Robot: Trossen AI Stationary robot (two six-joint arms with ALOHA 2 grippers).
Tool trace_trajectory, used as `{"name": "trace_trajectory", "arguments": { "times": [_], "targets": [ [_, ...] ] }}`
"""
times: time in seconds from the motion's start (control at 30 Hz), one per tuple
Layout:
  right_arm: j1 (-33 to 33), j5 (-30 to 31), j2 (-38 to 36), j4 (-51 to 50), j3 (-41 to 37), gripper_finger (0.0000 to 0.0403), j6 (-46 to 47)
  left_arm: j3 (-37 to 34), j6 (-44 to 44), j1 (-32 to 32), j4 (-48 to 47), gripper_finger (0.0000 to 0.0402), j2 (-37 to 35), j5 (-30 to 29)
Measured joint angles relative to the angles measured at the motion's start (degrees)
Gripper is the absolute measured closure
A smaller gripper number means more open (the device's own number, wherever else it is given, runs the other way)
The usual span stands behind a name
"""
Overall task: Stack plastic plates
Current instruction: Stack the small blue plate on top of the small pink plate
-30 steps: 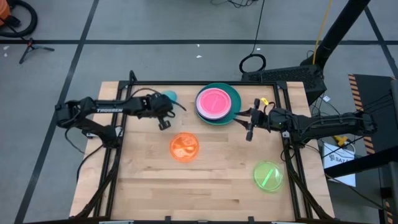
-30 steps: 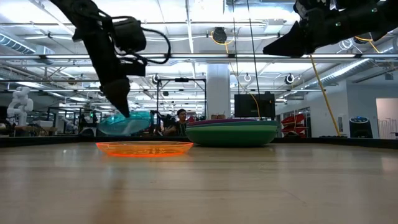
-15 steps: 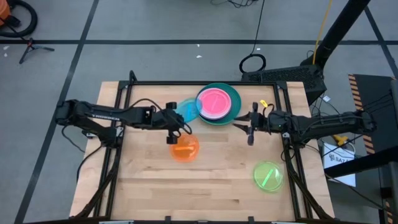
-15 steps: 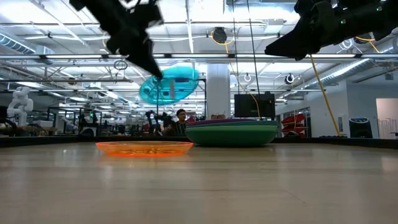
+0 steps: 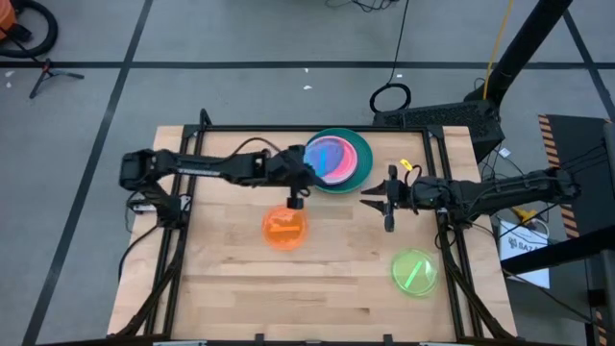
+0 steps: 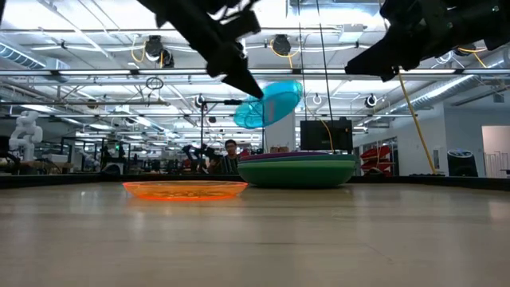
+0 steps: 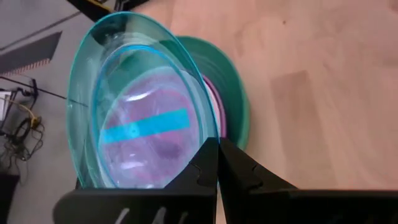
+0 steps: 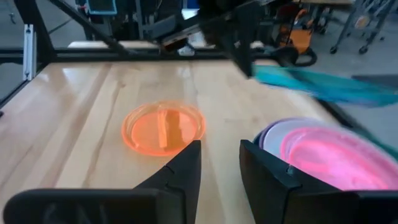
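Note:
A clear blue plate (image 5: 323,160) hangs tilted over a stack of plates (image 5: 357,163) at the table's far middle, with my left gripper (image 5: 304,175) shut on it. The stack has a green plate (image 6: 296,171) at the bottom, a purple one above it and a pink one (image 8: 336,158) on top. An orange plate (image 5: 284,229) lies flat near the table's middle and a lime plate (image 5: 415,272) at the near right. My right gripper (image 8: 219,152) stands open in the air to the right of the stack, holding nothing. My left gripper pinches the blue plate's rim (image 7: 208,138) between its two fingers, on the side toward the table's near edge. The fingers come slanting down from the left. The plate is lifted clear above the stack (image 6: 269,104), tilted, its free edge lower than the held one.
Black frame rails (image 5: 192,144) run along the table's left, far and right edges. Bare wood (image 5: 317,298) stretches across the near half of the table between the orange and lime plates. A workshop with people lies beyond the far edge.
My left gripper has swung up and toward the table's right, rolling as it went, and carried the blue plate from low at the far left to above the stack. The plate now hangs tilted and clear of the table. My right gripper has hardly moved.

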Motion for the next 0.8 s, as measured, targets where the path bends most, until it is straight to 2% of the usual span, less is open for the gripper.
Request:
{"name": "trace_trajectory", "arguments": {
  "times": [0.3, 0.63, 0.8],
  "targets": [
    [2.49, 0.09, 0.0, -3.55, 0.01, 0.03, 5.18, 9.81, 1.05, 2.81, -3.54, 0.0399, 10.34, 0.23],
    [3.96, 0.15, 0.0, -3.46, 0.01, 0.03, 5.72, 10.42, -2.42, 3.81, -3.34, 0.0388, 12.99, 0.25],
    [3.96, 0.16, 0.0, -3.41, 0.01, 0.03, 5.74, 10.42, -3.27, 3.79, -2.52, 0.0379, 13.39, 2.84]
  ]
}}
